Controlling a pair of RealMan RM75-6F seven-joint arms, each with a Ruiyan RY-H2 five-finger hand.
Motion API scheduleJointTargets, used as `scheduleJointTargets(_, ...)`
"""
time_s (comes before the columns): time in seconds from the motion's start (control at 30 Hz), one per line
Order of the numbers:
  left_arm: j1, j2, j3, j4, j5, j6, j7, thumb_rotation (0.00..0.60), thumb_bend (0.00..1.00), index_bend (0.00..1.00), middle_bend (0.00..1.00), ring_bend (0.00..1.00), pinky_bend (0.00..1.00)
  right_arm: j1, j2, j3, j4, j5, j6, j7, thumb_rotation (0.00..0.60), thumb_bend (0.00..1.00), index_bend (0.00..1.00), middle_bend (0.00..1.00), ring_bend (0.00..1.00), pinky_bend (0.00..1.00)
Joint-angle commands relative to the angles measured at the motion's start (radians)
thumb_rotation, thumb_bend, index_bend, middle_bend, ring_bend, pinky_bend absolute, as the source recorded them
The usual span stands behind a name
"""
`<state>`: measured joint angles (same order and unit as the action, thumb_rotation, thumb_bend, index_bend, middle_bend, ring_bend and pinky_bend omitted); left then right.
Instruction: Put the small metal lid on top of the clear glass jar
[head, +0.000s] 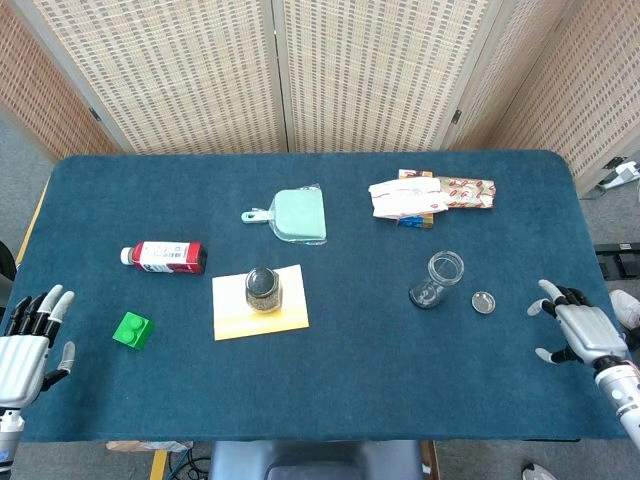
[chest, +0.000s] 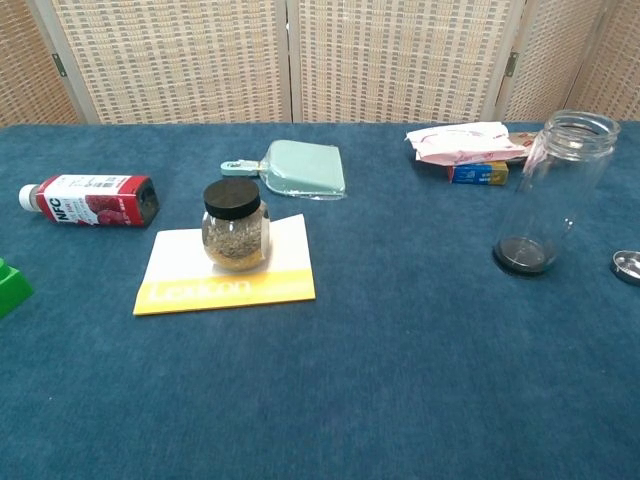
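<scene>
Chest view: metal lid (chest: 629, 264) and green block (chest: 10, 285) cut by edges; both hands outside frame.

A deep blue-teal cloth covers the table (head: 340, 370). Behind it stands a beige woven screen (head: 370, 70) with a fine grid pattern. The glass jar (chest: 555, 190) is clear with a dark base, and the small lid (head: 483, 302) beside it is silvery grey. The dustpan (head: 296, 215) is pale mint green. The bottle (head: 165, 256) has a red and white label and a white cap. The block (head: 131, 329) is bright green. A yellow and white booklet (head: 262, 315) carries a jar of brownish grains (chest: 236, 228) with a black cap. The packets (head: 425, 197) are white, pink and red. Both hands, left (head: 25, 350) and right (head: 585, 332), are silver-white with black-banded fingers.
</scene>
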<state>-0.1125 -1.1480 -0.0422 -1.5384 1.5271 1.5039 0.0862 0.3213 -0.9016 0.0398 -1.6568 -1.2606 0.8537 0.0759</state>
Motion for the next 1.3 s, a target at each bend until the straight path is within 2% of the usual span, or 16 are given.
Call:
scheduleJointTargets(0.03, 0.000, 0.001, -0.001, 0.000, -0.001, 0.000, -0.003, 0.600, 0.49, 0.00, 0.00, 0.00, 0.01, 0.024, -0.021, -0.004, 0.032, 0.023, -0.045, 0.001, 0.600, 0.21, 0.34, 0.00, 0.00, 0.00)
scheduleJointTargets(0.27, 0.002, 0.006, -0.003, 0.002, -0.002, 0.005, -0.020, 0.600, 0.49, 0.00, 0.00, 0.00, 0.00, 0.072, -0.072, -0.006, 0.103, 0.077, -0.133, -0.010, 0.600, 0.20, 0.34, 0.00, 0.00, 0.00)
scheduleJointTargets(0.6, 0.006, 0.016, -0.003, 0.002, 0.006, 0.016, -0.049, 0.600, 0.49, 0.00, 0.00, 0.00, 0.00, 0.130, -0.115, 0.001, 0.140, 0.124, -0.201, -0.033, 0.600, 0.17, 0.34, 0.00, 0.00, 0.00)
scheduleJointTargets(0.97, 0.008, 0.019, -0.004, 0.002, 0.010, 0.022, -0.055, 0.600, 0.49, 0.00, 0.00, 0.00, 0.00, 0.172, -0.126, -0.009, 0.138, 0.161, -0.233, -0.077, 0.600, 0.41, 0.34, 0.00, 0.00, 0.00)
scheduleJointTargets(1.3, 0.012, 0.022, -0.004, -0.001, 0.014, 0.030, -0.059, 0.600, 0.49, 0.00, 0.00, 0.00, 0.00, 0.202, -0.172, -0.023, 0.184, 0.202, -0.266, -0.098, 0.600, 0.39, 0.34, 0.00, 0.00, 0.00)
